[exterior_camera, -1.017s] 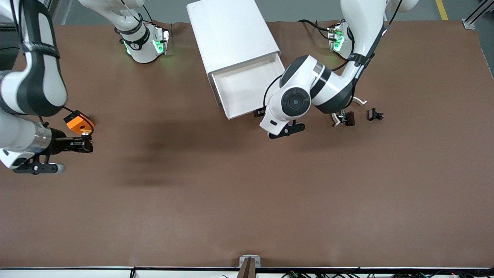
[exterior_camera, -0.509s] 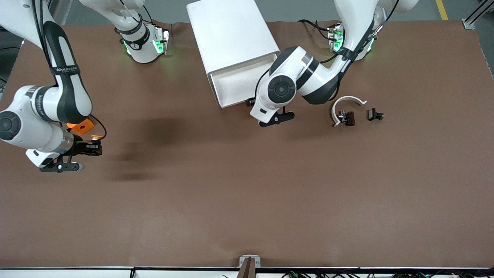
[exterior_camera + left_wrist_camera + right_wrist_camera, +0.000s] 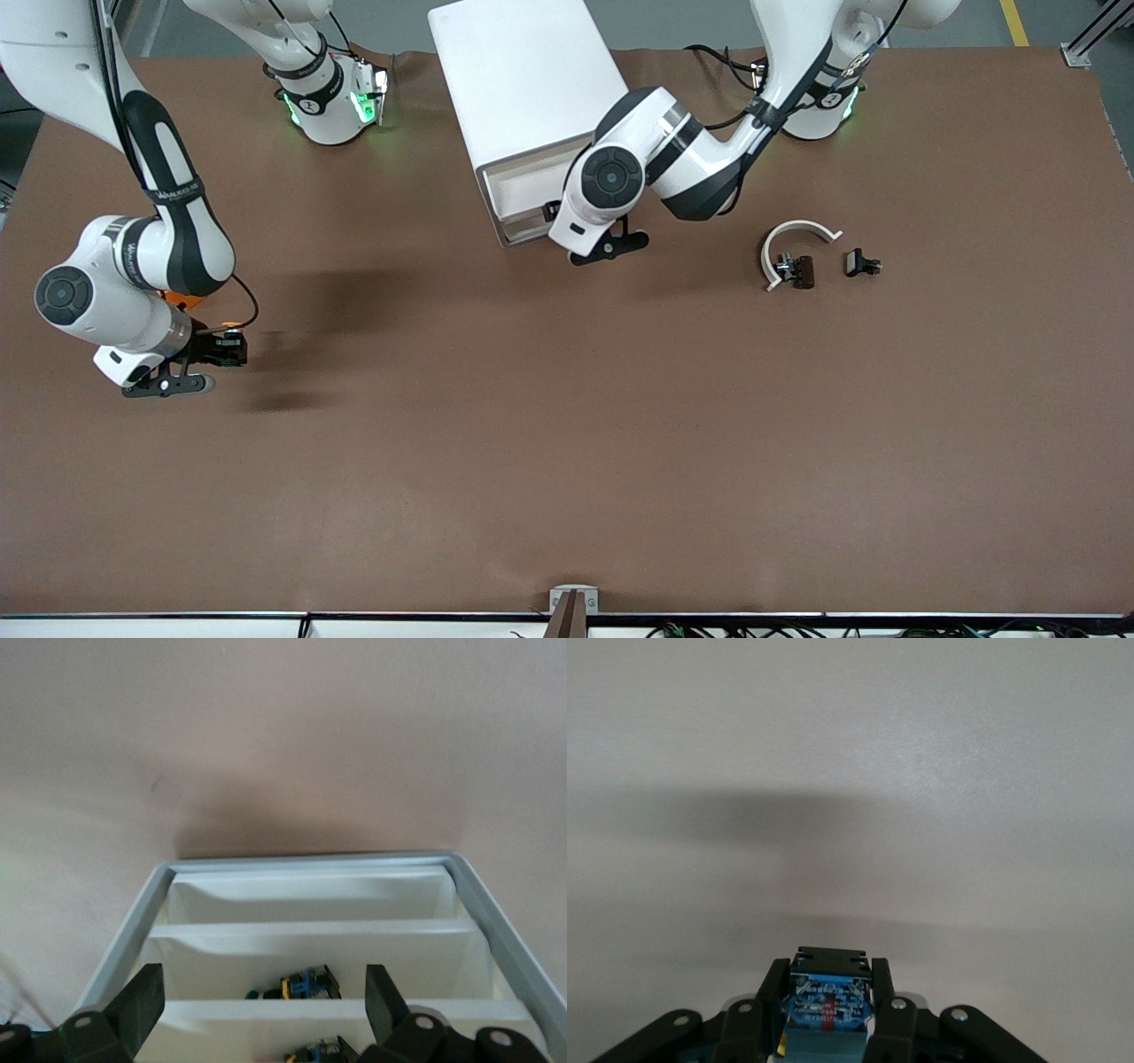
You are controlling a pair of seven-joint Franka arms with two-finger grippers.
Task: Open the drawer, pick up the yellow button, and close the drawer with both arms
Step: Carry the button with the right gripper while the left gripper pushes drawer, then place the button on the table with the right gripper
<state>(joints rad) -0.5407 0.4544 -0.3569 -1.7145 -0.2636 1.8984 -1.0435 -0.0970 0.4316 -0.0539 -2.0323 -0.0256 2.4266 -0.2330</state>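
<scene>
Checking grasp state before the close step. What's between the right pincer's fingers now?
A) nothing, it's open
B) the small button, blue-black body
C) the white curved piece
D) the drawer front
B: in the right wrist view the right pincer is shut on the button, whose dark blue body sits clamped between the fingers over the bare table.

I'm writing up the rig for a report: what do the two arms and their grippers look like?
Both arms are glossy white, rounded jointed segments with black bands and round black joint caps. The right arm carries grey lettering on a black band; thin black cables run along both. Each base glows green. The left gripper and right gripper are matte black with small silver screws.
</scene>
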